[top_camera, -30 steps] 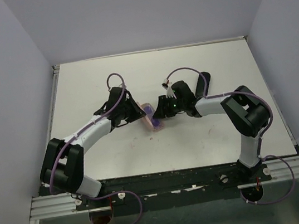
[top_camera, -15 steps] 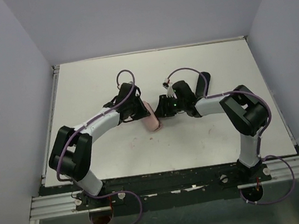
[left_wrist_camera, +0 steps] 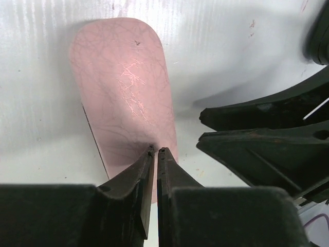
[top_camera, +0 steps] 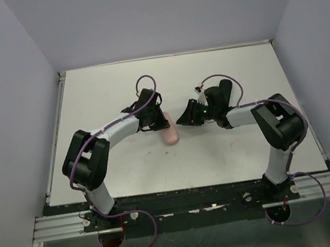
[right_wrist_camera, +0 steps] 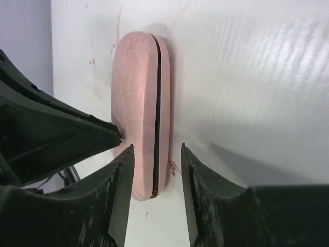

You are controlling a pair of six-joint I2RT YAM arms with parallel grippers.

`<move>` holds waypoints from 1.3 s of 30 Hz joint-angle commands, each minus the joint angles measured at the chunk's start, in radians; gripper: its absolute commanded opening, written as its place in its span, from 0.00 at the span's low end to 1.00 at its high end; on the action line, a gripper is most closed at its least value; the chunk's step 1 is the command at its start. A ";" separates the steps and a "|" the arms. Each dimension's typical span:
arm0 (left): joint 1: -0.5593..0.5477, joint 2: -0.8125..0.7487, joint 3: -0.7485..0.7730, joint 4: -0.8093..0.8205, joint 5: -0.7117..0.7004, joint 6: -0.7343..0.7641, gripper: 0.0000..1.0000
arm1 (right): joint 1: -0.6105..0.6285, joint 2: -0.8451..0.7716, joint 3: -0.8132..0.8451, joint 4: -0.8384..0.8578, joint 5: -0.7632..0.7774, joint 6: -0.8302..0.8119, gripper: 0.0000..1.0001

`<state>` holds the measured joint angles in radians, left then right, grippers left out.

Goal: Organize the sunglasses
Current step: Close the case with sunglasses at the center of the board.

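Left gripper (left_wrist_camera: 156, 150), jaws nearly pinched together on nothing, touches its tips to the closed pink case (left_wrist_camera: 123, 87). Right gripper (right_wrist_camera: 157, 147) stands open just beside the case, grasping nothing. The case's long axis runs away from the arms. The sunglasses are out of sight.

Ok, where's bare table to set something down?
Free: the far-left table beyond the left arm, the back strip, and the near strip before the pink case. Crowded: centre, where left end effector and right end effector flank it.
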<state>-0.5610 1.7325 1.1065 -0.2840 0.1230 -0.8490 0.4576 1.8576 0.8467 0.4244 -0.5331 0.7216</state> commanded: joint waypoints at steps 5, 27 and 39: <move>-0.027 0.076 0.047 -0.127 -0.043 0.048 0.23 | -0.046 -0.109 -0.044 0.021 0.022 0.003 0.52; -0.062 0.141 0.237 -0.397 -0.155 0.036 0.35 | -0.048 -0.664 -0.107 -0.380 0.608 0.002 0.66; -0.123 -0.446 0.215 -0.359 -0.396 0.154 0.99 | -0.048 -0.954 -0.124 -0.538 0.933 -0.056 0.92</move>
<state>-0.6849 1.4940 1.3613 -0.6319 -0.1215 -0.7361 0.4107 0.9691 0.7425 -0.0349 0.2321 0.6994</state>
